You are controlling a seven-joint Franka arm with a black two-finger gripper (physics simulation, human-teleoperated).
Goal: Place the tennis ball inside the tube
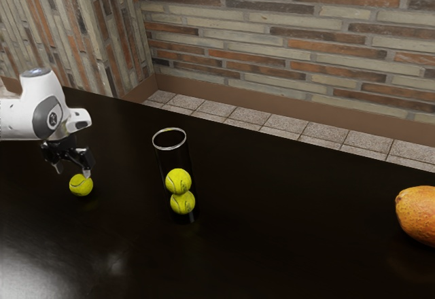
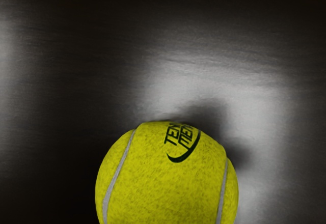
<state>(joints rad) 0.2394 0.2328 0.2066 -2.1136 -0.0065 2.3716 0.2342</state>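
Observation:
My gripper (image 1: 72, 169) is open in the exterior view, its two fingertips apart just above and beside the loose tennis ball (image 1: 81, 185). That ball rests on the dark table near the exterior view's left. In the wrist view the tennis ball (image 2: 168, 178) lies large at the lower edge, under my hand, with dark lettering on its upper side. A clear tube (image 1: 162, 170) with a pale rim stands upright on the table, toward the exterior view's right from the gripper. Two tennis balls are stacked inside it, one (image 1: 179, 181) on top of the other (image 1: 183, 202).
An orange-yellow fruit (image 1: 419, 215) lies at the exterior view's right edge, far from the tube. The glossy dark table (image 1: 292, 244) reaches back toward a tiled floor strip and a brick wall.

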